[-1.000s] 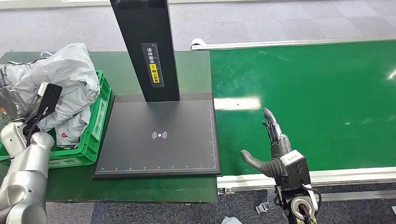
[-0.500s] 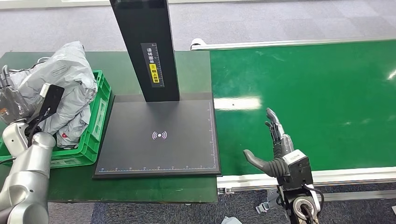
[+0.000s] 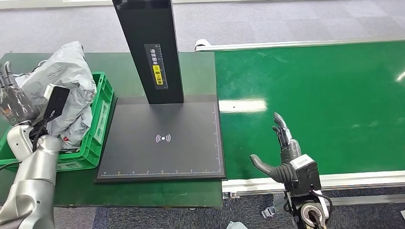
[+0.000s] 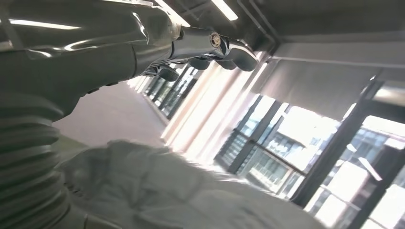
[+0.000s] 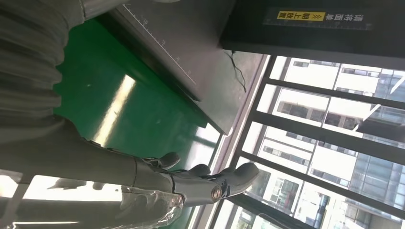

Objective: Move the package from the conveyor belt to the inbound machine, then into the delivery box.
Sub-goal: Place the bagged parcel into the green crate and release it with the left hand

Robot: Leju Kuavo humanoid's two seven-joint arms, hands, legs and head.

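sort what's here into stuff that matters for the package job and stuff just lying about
Part of the job:
- conveyor belt, no package on it
- inbound machine, platform bare
- green crate holding grey packages
- right hand, open over the belt
- left hand by the crate

Lying about:
- debris on the floor

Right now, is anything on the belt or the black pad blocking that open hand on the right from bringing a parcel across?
Nothing visible does. The right hand hangs open over the bare green conveyor belt, and the black scanner pad beside it is bare too.
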